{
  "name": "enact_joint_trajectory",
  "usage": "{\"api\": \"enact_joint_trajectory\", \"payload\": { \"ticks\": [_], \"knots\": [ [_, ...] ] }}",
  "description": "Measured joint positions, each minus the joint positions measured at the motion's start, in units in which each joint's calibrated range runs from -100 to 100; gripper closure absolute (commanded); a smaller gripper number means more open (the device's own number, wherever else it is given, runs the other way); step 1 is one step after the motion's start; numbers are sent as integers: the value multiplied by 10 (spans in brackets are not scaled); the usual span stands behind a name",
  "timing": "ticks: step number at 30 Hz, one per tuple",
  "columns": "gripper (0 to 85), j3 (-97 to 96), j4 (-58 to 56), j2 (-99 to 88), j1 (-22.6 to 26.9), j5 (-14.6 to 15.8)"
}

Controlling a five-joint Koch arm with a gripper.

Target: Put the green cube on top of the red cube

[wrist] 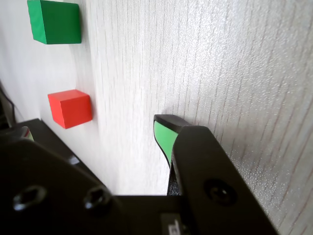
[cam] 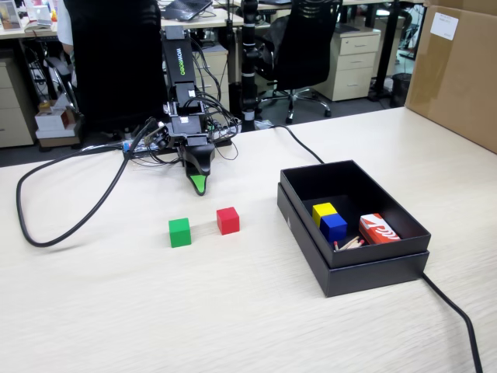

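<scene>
The green cube (cam: 179,231) sits flat on the pale wooden table (cam: 233,311), just left of the red cube (cam: 227,220) in the fixed view, a small gap between them. Being a cube, it has no long axis; one vertical face is turned toward the fixed camera, its edges roughly square with those of the red cube. The red cube stands slightly farther back, well to the left of the black box (cam: 353,264).

The gripper (cam: 199,183) hangs behind the red cube, its pointed green fingertip aimed down at the table, clear of both cubes. Both tips show in the wrist view, so I can tell that the jaws are apart; nothing is held.

The fixed view alone shows the whole black box, which holds a yellow cube (cam: 323,210) touching a blue cube (cam: 333,226), with a red-and-white packet (cam: 378,228) to their right. A black cable (cam: 70,210) loops across the table left of the red cube.

The wrist view shows the green cube (wrist: 55,21) at the top left, the red cube (wrist: 70,108) below it, and the green fingertip (wrist: 165,137) right of the red cube, close to the wood grain.
</scene>
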Motion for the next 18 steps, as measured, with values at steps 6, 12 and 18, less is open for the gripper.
{"api": "enact_joint_trajectory", "payload": {
  "ticks": [6,12,18],
  "knots": [
    [379,37,-29,1,-2,-2],
    [380,179,-201,14,-3,-1],
    [380,322,-334,62,-11,-3]
  ]
}}
